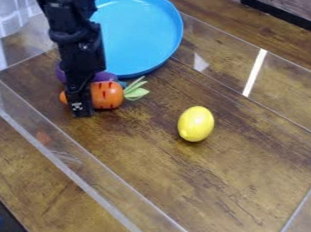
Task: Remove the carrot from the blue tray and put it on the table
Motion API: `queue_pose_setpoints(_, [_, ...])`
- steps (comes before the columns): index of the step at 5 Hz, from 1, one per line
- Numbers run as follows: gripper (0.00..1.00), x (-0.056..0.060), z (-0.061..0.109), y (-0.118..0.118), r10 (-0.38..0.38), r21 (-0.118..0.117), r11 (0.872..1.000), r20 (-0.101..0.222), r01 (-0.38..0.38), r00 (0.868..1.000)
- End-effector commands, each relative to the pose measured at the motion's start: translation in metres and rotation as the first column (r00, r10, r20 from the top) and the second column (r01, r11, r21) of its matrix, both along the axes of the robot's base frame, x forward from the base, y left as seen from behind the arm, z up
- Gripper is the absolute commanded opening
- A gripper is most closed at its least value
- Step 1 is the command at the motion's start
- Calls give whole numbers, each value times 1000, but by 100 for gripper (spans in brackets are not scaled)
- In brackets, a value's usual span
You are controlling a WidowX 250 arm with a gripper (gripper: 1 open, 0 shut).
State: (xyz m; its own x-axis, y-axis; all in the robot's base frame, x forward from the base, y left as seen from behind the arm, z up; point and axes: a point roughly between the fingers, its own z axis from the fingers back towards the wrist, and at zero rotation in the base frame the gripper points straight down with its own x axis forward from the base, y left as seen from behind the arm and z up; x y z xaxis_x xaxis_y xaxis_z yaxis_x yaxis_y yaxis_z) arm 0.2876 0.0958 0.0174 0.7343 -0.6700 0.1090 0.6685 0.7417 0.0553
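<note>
The carrot (109, 95), orange with a green leafy top pointing right, is low over the table (181, 180), just in front of the blue tray's near rim. My gripper (79, 101) points straight down and is shut on the carrot. One black finger crosses the carrot's front, and orange shows on both sides of it. Whether the carrot rests on the wood or hangs just above it cannot be told. The blue tray (145, 27), round and shallow, lies behind it at the upper left with nothing in it.
A purple eggplant (63, 73) sits half hidden behind the gripper, against the tray's rim. A yellow lemon (195, 123) lies on the table to the right. Clear acrylic walls (37, 130) border the surface on the left and front.
</note>
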Motion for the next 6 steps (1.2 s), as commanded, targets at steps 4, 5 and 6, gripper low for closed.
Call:
queue_pose_setpoints(4, [0,-13,16,7,67,-23,998,15,-67,998])
queue_pose_setpoints(5, [0,-16,16,2,73,-34,997,12,-72,997])
queue_pose_setpoints(6, [0,-16,18,-3,90,-47,995,9,-89,996])
